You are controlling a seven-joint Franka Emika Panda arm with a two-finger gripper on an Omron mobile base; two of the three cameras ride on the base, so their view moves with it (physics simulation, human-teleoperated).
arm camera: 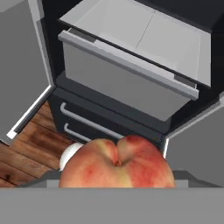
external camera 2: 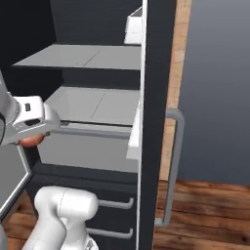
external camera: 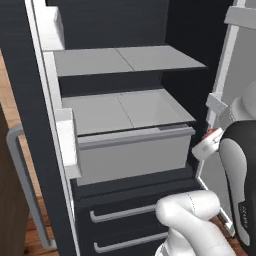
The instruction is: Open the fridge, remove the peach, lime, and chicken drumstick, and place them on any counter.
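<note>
Your gripper point(external camera: 212, 136) is closed around the peach point(arm camera: 117, 162): in the hand view the fruit sits right against the camera, orange-red with a yellow streak and its stem dimple facing you. From the right base view you can see a sliver of orange under the white hand at the left edge. The hand hangs in front of the open fridge point(external camera: 30, 100), near its right-hand door, level with the pale grey bin point(external camera: 132, 152) under the lower shelf point(external camera: 125, 107). Another grey shelf point(external camera: 125, 60) sits above. Below the bin are two dark drawers with grey bar handles point(external camera: 125, 212). Under the doors lies a wooden floor point(arm camera: 26, 153).
</note>
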